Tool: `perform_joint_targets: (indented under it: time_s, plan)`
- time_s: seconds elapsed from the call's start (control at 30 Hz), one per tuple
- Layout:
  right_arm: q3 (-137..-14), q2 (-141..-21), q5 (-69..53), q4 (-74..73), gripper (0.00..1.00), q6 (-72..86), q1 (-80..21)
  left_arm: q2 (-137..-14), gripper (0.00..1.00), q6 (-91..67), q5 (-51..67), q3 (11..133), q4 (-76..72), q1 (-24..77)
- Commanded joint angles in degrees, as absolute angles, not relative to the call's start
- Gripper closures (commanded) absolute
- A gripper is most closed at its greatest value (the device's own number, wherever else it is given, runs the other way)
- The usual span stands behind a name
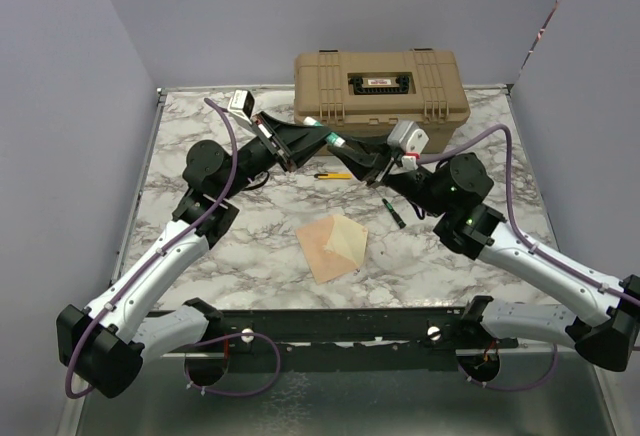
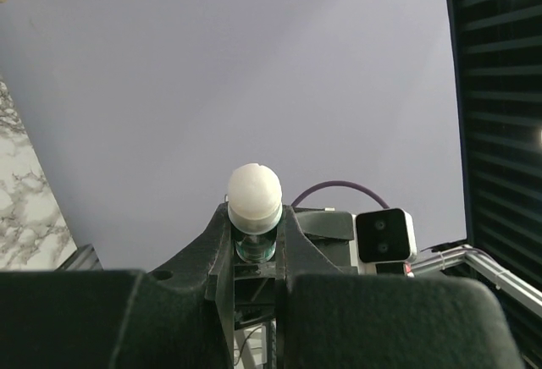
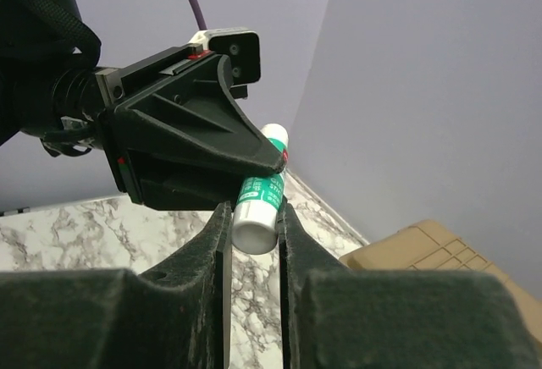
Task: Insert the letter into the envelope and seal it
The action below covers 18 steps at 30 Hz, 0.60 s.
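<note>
The envelope point(image 1: 323, 249) lies flat on the marble table point(image 1: 200, 256) in front of the arms, its pale yellow flap point(image 1: 350, 239) open to the right. No separate letter shows; it is hidden or I cannot tell it from the envelope. Both grippers meet in the air above the back of the table, holding one green-and-white glue stick point(image 1: 326, 138). My left gripper point(image 2: 255, 232) is shut on the stick point(image 2: 254, 208) just below its white cap. My right gripper point(image 3: 254, 221) is shut on the stick's base end point(image 3: 258, 208). Both also show in the top view, left gripper point(image 1: 314, 132) and right gripper point(image 1: 343, 146).
A tan hard case point(image 1: 380, 86) stands at the back edge. A yellow utility knife and a black-and-green marker point(image 1: 393, 211) lie between the grippers and the envelope. Grey walls close in the left, right and back sides.
</note>
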<state>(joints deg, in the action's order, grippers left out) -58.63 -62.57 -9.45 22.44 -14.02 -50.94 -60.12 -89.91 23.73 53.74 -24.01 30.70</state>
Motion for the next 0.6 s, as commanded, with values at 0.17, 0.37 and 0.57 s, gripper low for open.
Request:
perform_joint_targets:
  time_s: [0.17,0.37,0.57]
  plan:
    - [-55.5,-58.2,-6.4,24.6,0.97,-12.7,-51.1,-59.3,0.42,-87.3,26.2,53.6,-23.8,29.8]
    - [-55.5,-55.2,-8.6,16.8,0.98,-10.9,-51.1,-60.0,0.34,-83.3,27.0,55.3,-19.3,28.7]
    - [-54.3,-54.4,-7.2,15.4,0.98,-9.6,-51.1,-61.8,0.38,-81.7,30.0,57.3,-18.1,28.6]
